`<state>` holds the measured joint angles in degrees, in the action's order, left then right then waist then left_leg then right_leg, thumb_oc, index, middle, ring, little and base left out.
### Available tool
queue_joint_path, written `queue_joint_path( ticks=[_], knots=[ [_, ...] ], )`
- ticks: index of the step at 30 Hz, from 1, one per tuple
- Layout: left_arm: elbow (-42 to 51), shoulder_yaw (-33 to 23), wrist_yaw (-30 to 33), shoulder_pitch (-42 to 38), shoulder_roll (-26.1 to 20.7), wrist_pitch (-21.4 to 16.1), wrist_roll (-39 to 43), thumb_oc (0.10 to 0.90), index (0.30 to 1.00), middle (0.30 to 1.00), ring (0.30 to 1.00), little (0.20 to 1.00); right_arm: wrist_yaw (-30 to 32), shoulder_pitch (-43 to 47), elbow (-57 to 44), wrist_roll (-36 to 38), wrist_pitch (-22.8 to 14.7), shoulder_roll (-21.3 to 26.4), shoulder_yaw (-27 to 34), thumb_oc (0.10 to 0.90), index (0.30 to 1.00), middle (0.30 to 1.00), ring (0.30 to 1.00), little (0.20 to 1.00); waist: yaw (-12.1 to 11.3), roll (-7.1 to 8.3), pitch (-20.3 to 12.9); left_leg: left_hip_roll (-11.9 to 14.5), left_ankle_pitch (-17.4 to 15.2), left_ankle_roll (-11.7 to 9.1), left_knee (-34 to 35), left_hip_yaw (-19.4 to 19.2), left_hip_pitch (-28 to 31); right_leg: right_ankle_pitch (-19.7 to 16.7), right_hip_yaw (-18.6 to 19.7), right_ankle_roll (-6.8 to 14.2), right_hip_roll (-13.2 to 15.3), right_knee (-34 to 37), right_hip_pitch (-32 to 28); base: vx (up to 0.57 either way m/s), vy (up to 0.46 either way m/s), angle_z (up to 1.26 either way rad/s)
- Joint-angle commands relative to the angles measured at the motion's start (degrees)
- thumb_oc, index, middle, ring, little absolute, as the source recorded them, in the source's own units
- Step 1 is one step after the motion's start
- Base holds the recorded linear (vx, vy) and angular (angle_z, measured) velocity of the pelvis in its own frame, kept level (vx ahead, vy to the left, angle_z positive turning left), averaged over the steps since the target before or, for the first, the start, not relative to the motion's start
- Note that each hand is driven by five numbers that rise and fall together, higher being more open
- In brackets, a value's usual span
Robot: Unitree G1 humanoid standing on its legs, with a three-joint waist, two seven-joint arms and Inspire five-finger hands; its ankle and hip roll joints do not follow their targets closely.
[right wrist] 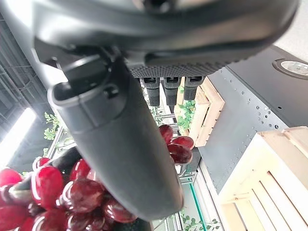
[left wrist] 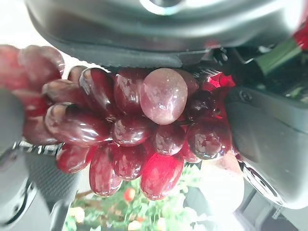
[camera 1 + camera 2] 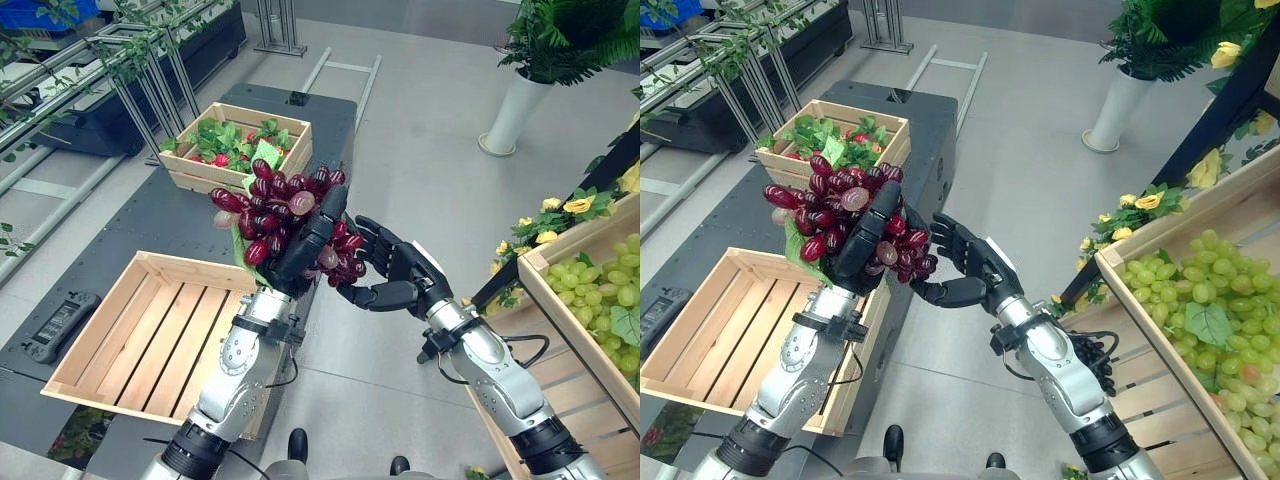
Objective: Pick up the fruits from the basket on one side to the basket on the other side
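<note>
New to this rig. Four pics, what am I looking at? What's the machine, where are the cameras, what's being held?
It is a two-armed humanoid robot with dark fingered hands. The two wide pictures come from a stereo camera on its head, looking down. The two close-ups come from cameras on each wrist.

The left hand has its fingers curled round a bunch of red grapes, lifted in the air. The right hand, fingers relaxed, sits right beside the bunch.

Below on a dark table are an empty wooden crate and, farther off, a crate of leaves and red fruit. At the robot's right is a crate of green grapes.
</note>
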<state>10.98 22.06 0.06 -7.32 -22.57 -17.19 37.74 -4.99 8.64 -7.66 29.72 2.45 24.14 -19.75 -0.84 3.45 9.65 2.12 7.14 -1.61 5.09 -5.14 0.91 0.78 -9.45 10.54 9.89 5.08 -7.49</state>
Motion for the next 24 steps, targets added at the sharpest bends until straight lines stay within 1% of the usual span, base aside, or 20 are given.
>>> queue_joint_path(
  ticks=[1,8,12,18,24],
  knots=[
    [1.73,1.77,-3.56,-8.66,2.55,-8.80,-3.29,0.400,0.300,0.300,0.300,0.300,-0.59,3.22,-6.99,3.95,-4.78,-0.99,0.19,0.800,0.900,0.900,0.900,0.900,-0.13,-1.09,-7.96,-2.49,-8.25,0.26,-0.09,1.03,3.54,-3.59,-0.76,-3.69,-5.45,-0.08,2.94,0.00,0.000,0.00],
    [1.46,2.79,-5.00,-9.02,2.12,-9.32,-4.96,0.400,0.300,0.300,0.300,0.300,-1.49,3.63,-7.60,7.09,-4.83,-1.73,-0.61,0.800,0.900,0.900,0.900,0.900,-0.06,-1.09,-8.06,-2.49,-8.32,0.17,-0.09,1.05,3.50,-3.50,-0.65,-3.69,-5.55,-0.08,2.98,0.00,0.000,0.00],
    [1.21,2.83,-4.68,-9.13,1.21,-11.37,-9.79,0.400,0.300,0.300,0.300,0.300,-2.18,3.39,-8.10,8.75,-4.37,-1.75,-0.72,0.800,0.900,0.900,0.900,0.900,0.04,-1.13,-8.23,-2.41,-8.37,0.16,-0.09,0.93,3.50,-3.43,-0.55,-3.67,-5.57,-0.08,3.04,0.00,0.000,0.00],
    [0.56,3.05,-5.19,-9.64,0.53,-11.87,-10.54,0.400,0.300,0.300,0.300,0.300,-2.04,3.31,-7.74,8.47,-4.88,-2.09,-1.23,0.800,0.900,0.900,0.900,0.900,0.08,-1.19,-8.36,-2.34,-8.31,0.17,-0.09,0.81,3.49,-3.43,-0.46,-3.66,-5.60,-0.08,3.06,0.00,0.000,-0.03],
    [0.73,3.70,-2.63,-9.80,-0.41,-12.38,-15.29,0.400,0.300,0.300,0.300,0.300,-2.20,3.35,-8.31,8.84,-4.94,-2.17,-1.16,0.800,0.900,0.900,0.900,0.900,0.22,-1.28,-8.20,-2.37,-8.33,0.23,-0.09,0.86,3.55,-3.45,-0.33,-3.62,-5.64,-0.08,3.05,0.00,0.000,0.00]
  ],
)
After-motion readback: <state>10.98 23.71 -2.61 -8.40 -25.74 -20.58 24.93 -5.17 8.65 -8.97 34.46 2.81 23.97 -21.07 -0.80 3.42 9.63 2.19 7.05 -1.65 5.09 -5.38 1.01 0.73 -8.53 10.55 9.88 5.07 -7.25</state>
